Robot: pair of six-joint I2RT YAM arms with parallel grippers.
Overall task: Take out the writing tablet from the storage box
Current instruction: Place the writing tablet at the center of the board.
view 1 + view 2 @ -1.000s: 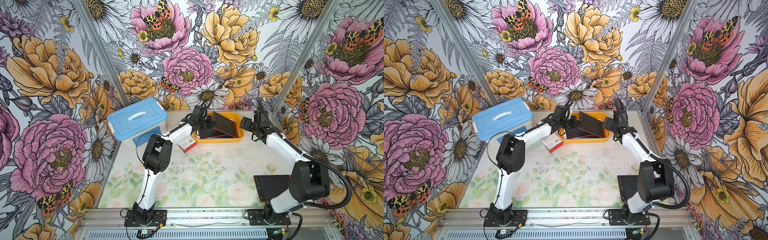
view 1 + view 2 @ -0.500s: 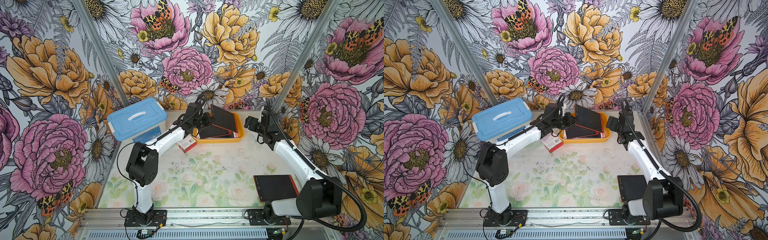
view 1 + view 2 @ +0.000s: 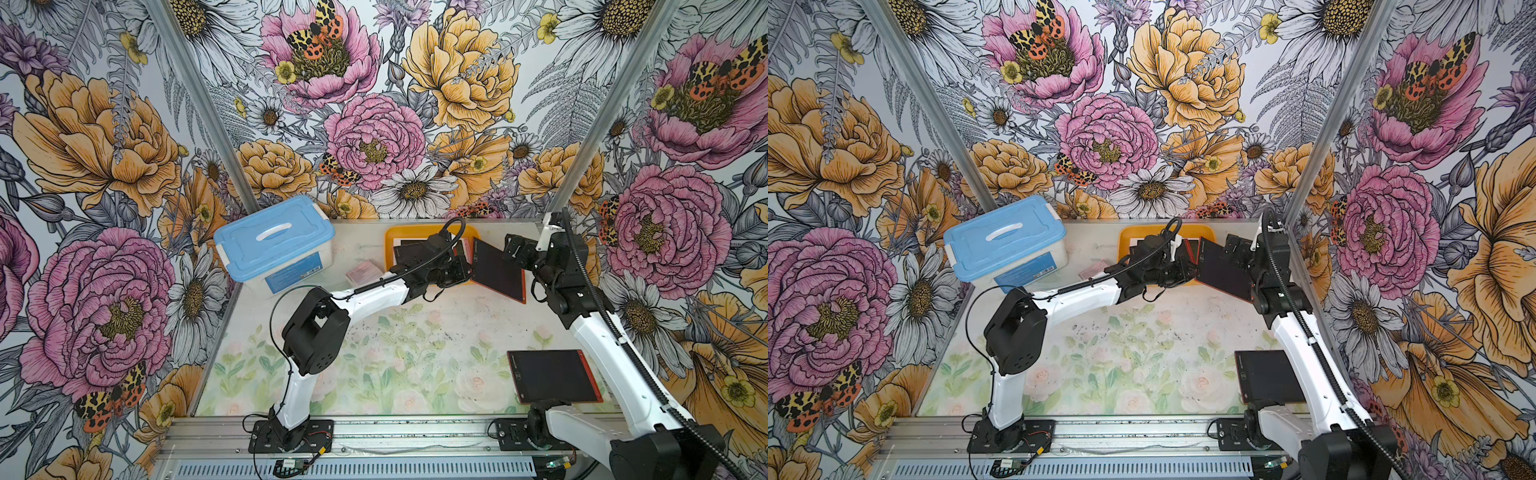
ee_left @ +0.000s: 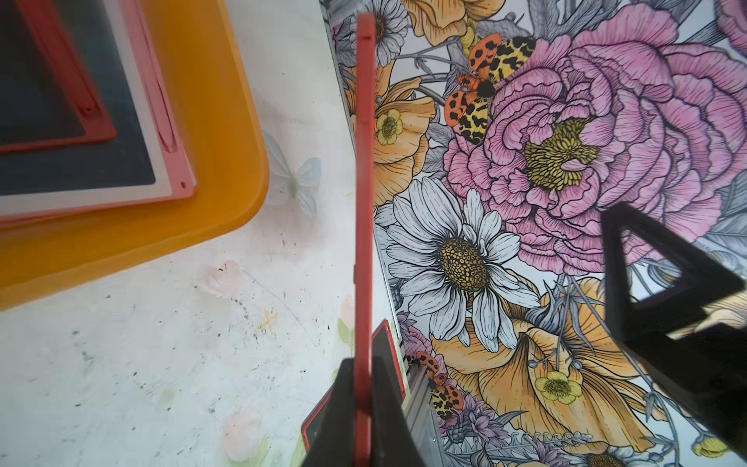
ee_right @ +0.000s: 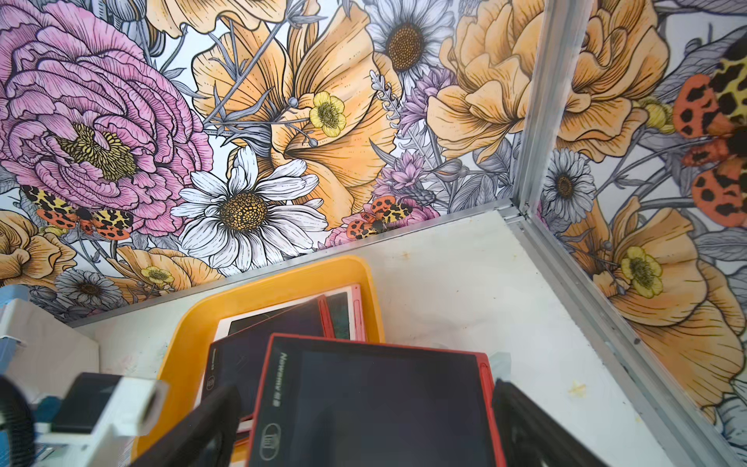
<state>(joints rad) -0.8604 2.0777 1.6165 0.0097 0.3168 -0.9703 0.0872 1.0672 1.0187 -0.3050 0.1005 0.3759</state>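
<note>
Left pincer (image 4: 363, 374) clenches the red writing tablet (image 3: 496, 270) by its edge, tilted beside the storage box (image 4: 226, 182), apparently offering it to the wide-spread right pincer (image 5: 366, 420).

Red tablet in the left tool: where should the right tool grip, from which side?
Probably the frame edge opposite the left tool, pinched across its thickness, from the right tool's side. The red tablet is thin, held tilted beside the storage box; that edge is free.

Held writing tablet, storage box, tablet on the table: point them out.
held writing tablet (image 3: 498, 271), a top view, middle of screen.
storage box (image 5: 283, 277), right wrist view, yellow rim.
tablet on the table (image 3: 552, 376), a top view, screen centre.
</note>
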